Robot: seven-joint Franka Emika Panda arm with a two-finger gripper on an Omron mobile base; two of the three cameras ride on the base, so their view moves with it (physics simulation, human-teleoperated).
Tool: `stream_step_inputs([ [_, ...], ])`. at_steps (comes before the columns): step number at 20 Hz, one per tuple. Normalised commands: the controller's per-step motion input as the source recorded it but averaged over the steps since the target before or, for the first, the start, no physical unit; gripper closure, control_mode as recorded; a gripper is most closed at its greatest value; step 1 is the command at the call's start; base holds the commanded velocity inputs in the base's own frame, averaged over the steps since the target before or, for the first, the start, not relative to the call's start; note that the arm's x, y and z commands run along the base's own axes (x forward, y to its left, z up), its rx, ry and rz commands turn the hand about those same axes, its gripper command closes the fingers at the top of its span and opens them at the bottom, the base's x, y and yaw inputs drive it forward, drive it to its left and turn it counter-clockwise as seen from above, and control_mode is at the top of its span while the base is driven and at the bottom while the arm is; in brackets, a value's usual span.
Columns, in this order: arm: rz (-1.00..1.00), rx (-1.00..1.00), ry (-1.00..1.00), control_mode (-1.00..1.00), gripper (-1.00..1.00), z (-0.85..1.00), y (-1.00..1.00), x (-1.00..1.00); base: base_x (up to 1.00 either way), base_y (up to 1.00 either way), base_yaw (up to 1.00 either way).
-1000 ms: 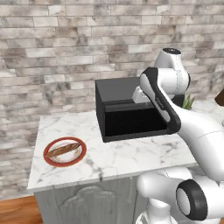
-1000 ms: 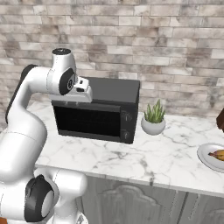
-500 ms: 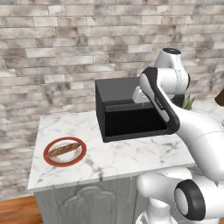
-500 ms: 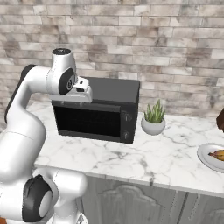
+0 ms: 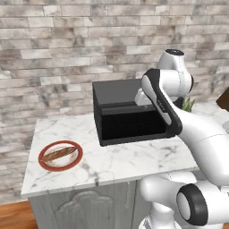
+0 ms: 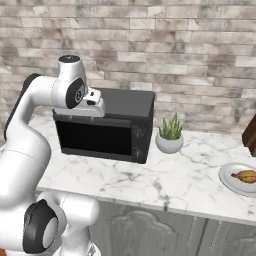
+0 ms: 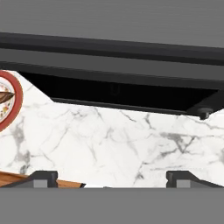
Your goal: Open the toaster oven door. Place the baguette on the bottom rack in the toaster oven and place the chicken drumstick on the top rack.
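Observation:
The black toaster oven stands at the back of the marble counter. Its door looks closed in the right base view. My gripper hovers at the oven's top front edge, pointing down along the door. It is open, fingertips wide apart with nothing between them. The door's upper edge runs as a dark band across the hand view. The baguette lies on a red-rimmed plate to the oven's left. The chicken drumstick rests on a white plate far right. Both racks are hidden.
A small potted plant stands just right of the oven. The oven's knobs sit on its right front. Bare marble counter stretches in front of the oven, with a brick wall behind.
The gripper has gone from shut to open. The arm has shifted slightly right along the counter with my base; the oven and both plates have stayed where they were.

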Motion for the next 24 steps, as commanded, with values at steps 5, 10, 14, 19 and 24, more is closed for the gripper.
stream_step_inputs([
  [5, 0.00, 0.00, 0.00, 1.00, -1.00, 0.00, 0.00, 0.00, -0.02, -0.66, 0.00],
  [10, 0.00, 0.00, 0.00, 1.00, -1.00, 0.00, 0.00, 0.00, -0.02, -0.68, 0.00],
  [14, 0.00, 0.00, 0.00, 1.00, -1.00, 0.00, 0.00, 0.00, 0.00, -0.60, 0.00],
  [19, 0.00, 0.00, 0.00, 1.00, -1.00, 0.00, 0.00, 0.00, 0.00, -0.39, 0.00],
  [24, 0.00, 0.00, 0.00, 1.00, -1.00, 0.00, 0.00, 0.00, 0.01, -0.05, 0.00],
])
